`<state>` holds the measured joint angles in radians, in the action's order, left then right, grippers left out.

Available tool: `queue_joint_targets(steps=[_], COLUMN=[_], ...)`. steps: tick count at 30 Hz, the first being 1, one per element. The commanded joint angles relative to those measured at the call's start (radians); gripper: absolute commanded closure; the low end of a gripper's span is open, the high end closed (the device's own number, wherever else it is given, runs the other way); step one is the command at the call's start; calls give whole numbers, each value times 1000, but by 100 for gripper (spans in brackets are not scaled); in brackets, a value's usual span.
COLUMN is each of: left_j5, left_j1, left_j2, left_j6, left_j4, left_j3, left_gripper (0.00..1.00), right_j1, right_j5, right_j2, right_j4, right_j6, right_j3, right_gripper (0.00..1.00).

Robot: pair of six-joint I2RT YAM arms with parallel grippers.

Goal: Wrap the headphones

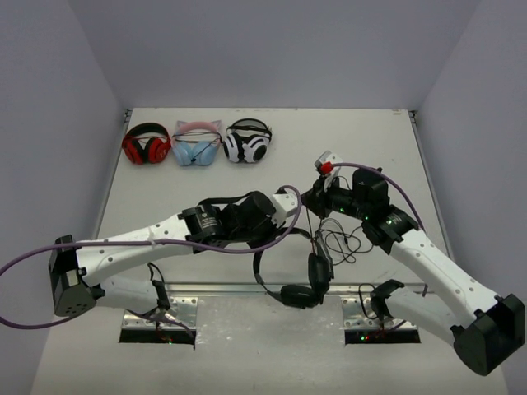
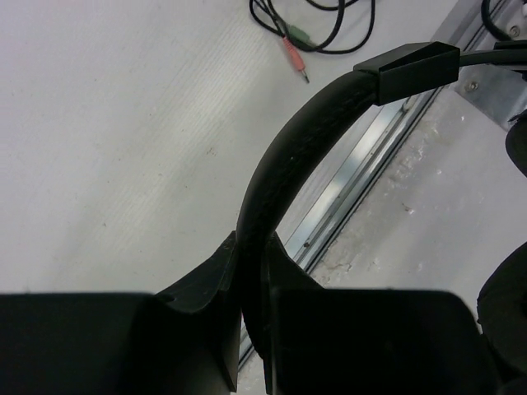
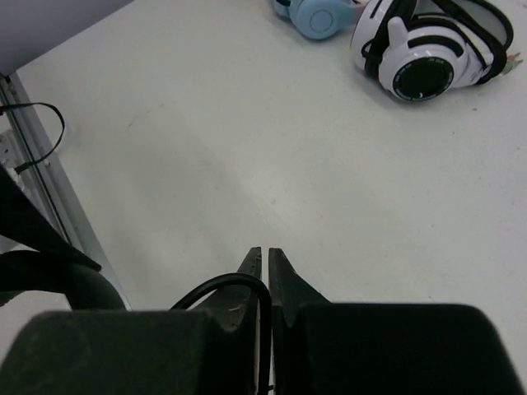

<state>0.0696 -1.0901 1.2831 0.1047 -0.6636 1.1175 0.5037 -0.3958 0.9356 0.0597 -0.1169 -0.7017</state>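
The all-black headphones (image 1: 303, 295) hang over the table's near edge, ear cups low. My left gripper (image 1: 295, 204) is shut on the padded headband (image 2: 280, 164), which rises between its fingers in the left wrist view. My right gripper (image 1: 318, 196) sits just right of the left one. It is shut on the thin black cable (image 3: 222, 286), which arches over its left finger and runs down between the jaws. The rest of the cable lies in loose loops (image 1: 347, 239) on the table, its pink and green plugs (image 2: 295, 45) lying beside them. The boom microphone is not distinguishable.
Three other headsets stand in a row at the far left: red-and-black (image 1: 146, 145), light blue with cat ears (image 1: 196, 144), black-and-white (image 1: 248, 141) (also in the right wrist view (image 3: 424, 49)). A metal rail (image 1: 214, 289) runs along the table's near edge. Purple arm cables loop beside both arms.
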Motion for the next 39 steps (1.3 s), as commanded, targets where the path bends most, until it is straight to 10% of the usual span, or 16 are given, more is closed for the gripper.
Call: queue_joint_targets(steps=[1, 10, 13, 25, 33, 39], left_j5=[-85, 171, 263, 450, 1097, 862], left_j1=[-11, -13, -11, -13, -8, 428], left_j2=[-93, -258, -304, -289, -142, 27], left_j6=[-20, 22, 50, 168, 254, 342], left_j4=[84, 173, 214, 315, 105, -95], left_j3=[19, 91, 120, 275, 565, 743], left_gripper=[100, 100, 100, 100, 100, 100], right_j1=[-4, -4, -5, 30, 114, 176], right_j5=[-2, -28, -73, -426, -377, -350], right_j2=[45, 83, 40, 449, 531, 370], right_j4=[-75, -174, -273, -1297, -1505, -1464], right_j6=[-12, -81, -150, -797, -840, -775], right_j3=[-28, 46, 99, 140, 274, 450], right_gripper=[98, 98, 84, 72, 86, 89])
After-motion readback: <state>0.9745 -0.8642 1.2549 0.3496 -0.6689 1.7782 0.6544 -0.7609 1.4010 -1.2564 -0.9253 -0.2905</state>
